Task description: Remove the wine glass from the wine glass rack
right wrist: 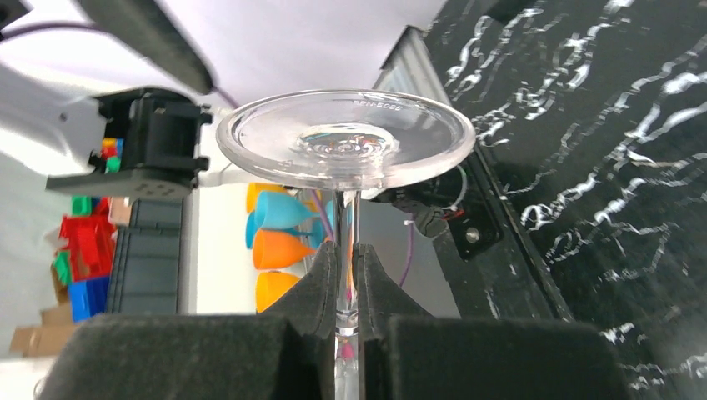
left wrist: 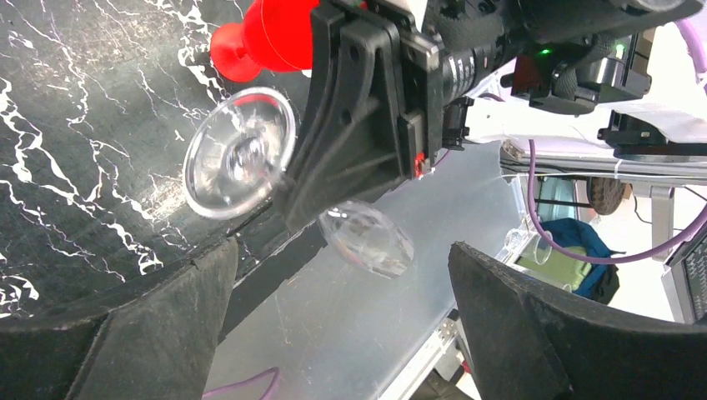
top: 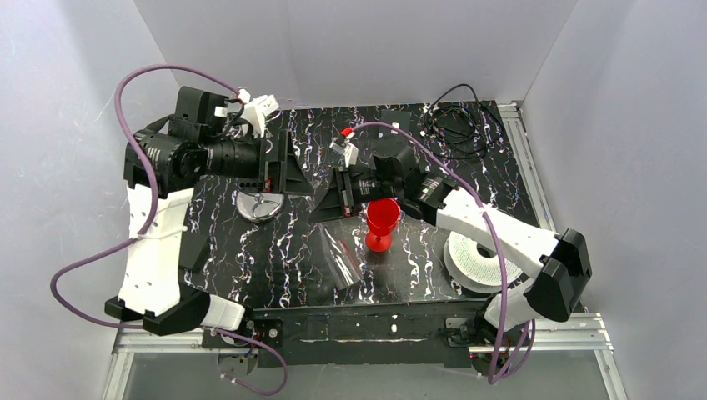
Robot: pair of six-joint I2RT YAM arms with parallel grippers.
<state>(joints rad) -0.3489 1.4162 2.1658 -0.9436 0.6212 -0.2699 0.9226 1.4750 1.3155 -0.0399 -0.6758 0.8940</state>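
Observation:
My right gripper [top: 331, 200] is shut on the stem of a clear wine glass [top: 339, 254] and holds it tilted above the table, away from the rack. In the right wrist view the stem [right wrist: 348, 250] is pinched between the pads, below the round foot [right wrist: 344, 137]. The left wrist view shows the glass foot [left wrist: 238, 154] and bowl [left wrist: 367, 237] on either side of the right gripper [left wrist: 350, 142]. The rack's round shiny base [top: 260, 206] lies on the table to the left; its wire arms are hard to make out. My left gripper [top: 293, 173] is open and empty [left wrist: 340, 250] above that base.
A red goblet [top: 382, 222] stands on the black marbled table [top: 467, 167] just right of the held glass, and shows in the left wrist view [left wrist: 267, 37]. A white ridged spool [top: 475, 262] lies at the front right. Black cables [top: 454, 125] lie at the back right.

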